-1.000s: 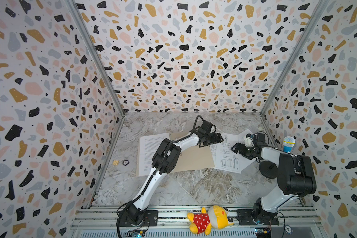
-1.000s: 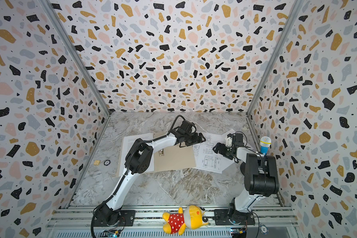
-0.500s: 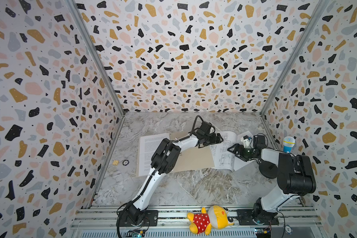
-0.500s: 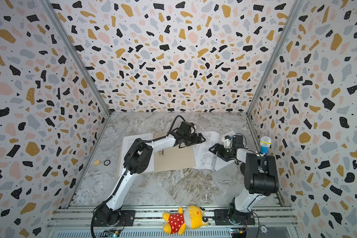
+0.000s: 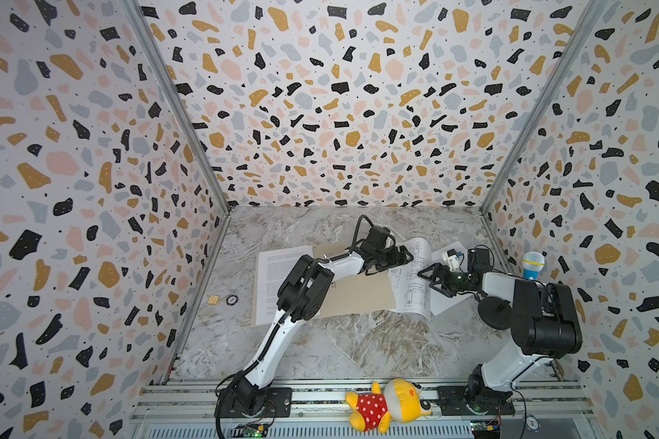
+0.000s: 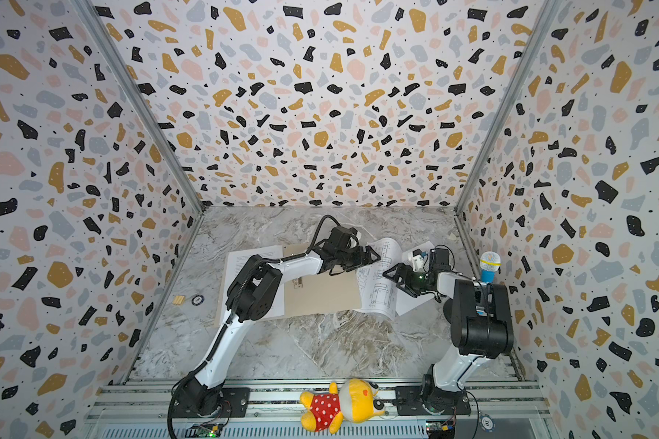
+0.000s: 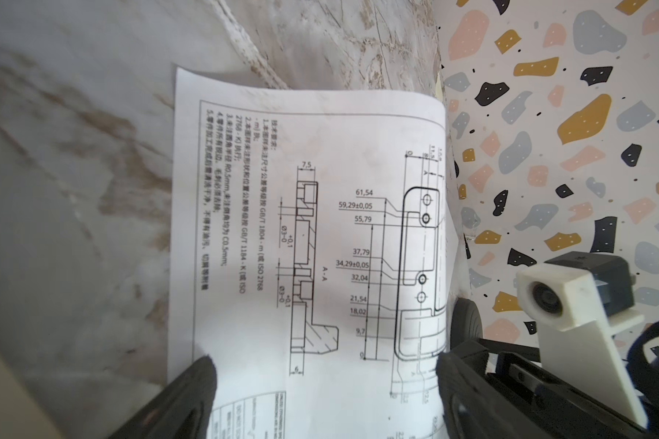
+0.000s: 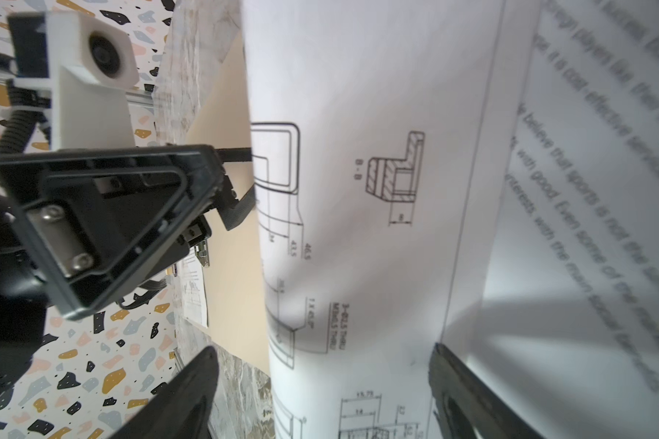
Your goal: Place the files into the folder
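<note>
One second on, finds drawing sheet (image 5: 411, 290) bowed toward folder (image 5: 358, 296), left gripper (image 5: 406, 255) and right gripper (image 5: 432, 283) spread wide, nothing clamped; judges filing underway.

Table (image 5: 339, 349): marbled top, in full view.
Middle: tan folder (image 5: 358, 296) lying flat, drawing sheet (image 5: 411, 292) overlapping its right edge.
Left edge: yellow block (image 5: 212, 300), dark disc (image 5: 232, 300), possibly a cap.

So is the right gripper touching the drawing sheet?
Cannot tell. In the right wrist view the drawing sheet runs between the open jaws of the right gripper, but neither contact nor a gap shows plainly.
</note>
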